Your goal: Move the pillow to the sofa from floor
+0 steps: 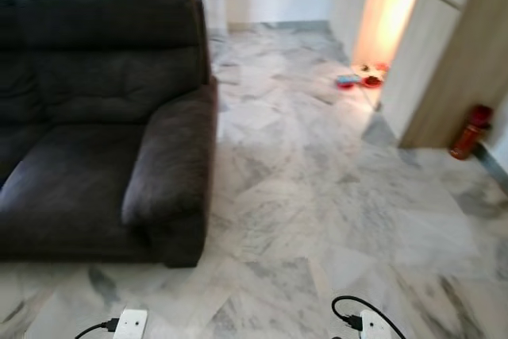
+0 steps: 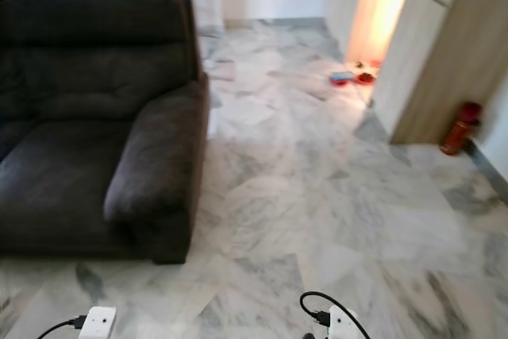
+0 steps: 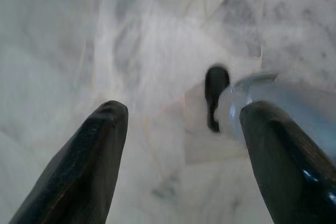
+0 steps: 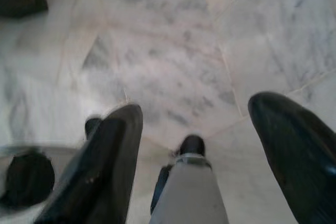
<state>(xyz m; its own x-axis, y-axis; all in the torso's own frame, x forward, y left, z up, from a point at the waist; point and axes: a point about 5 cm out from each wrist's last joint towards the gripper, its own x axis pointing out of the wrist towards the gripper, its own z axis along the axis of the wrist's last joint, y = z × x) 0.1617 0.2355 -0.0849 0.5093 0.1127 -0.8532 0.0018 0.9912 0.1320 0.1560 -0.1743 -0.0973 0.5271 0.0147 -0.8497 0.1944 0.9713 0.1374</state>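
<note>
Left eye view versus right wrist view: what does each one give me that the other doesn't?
Only the left eye view shows the dark sofa, the red fire extinguisher by the wooden panel, and red and blue items near the lit doorway. Only the right wrist view shows the right gripper, fingers apart, above the robot's own leg. Both show the marble floor.

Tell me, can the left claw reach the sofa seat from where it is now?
Probably not yet. The left claw hangs low, open and empty above the marble floor, while the sofa seat lies ahead on the robot's left. Nothing blocks the way; the robot likely needs to step closer.
</note>
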